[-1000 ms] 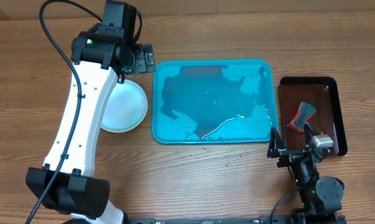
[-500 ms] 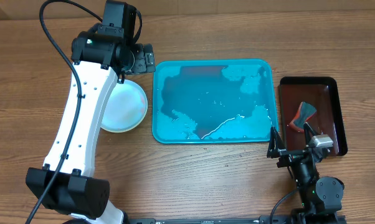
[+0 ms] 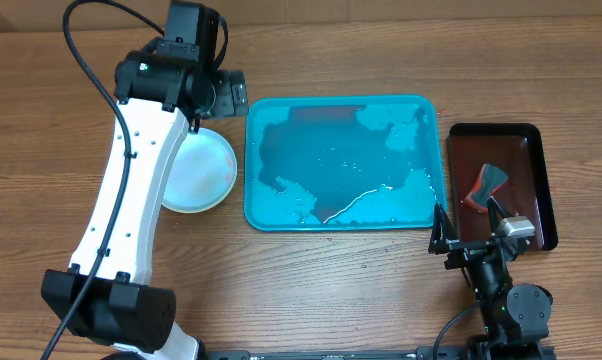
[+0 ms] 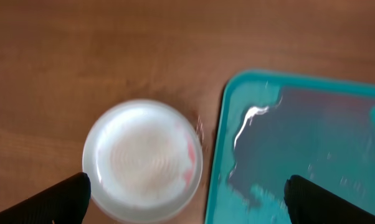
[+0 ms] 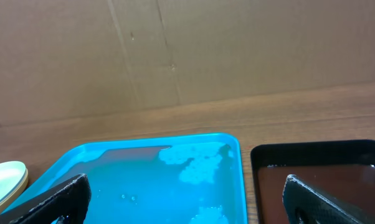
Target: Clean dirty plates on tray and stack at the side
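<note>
The tray [image 3: 346, 105] holds no dishes, only water and patches of foam. The plates [image 3: 206, 170] sit stacked on the desk [image 3: 331, 290] just left of it, partly under the left arm. Judging by this, the wiping and stacking look finished, or very nearly so.

The left hand [image 3: 226, 93] hovers above the far side of the stack with its fingers spread wide and nothing between them. The right hand [image 3: 468, 232] waits at the near right corner of the tray, also wide open and empty.

From above, a dark tray [image 3: 536, 135] shows at the far right, with a red-and-grey thing [image 3: 486, 183] in it. The left wrist view shows the top plate's face: white, with a faint pink trace at its right rim, too blurred to judge. How many plates are stacked I cannot tell.
</note>
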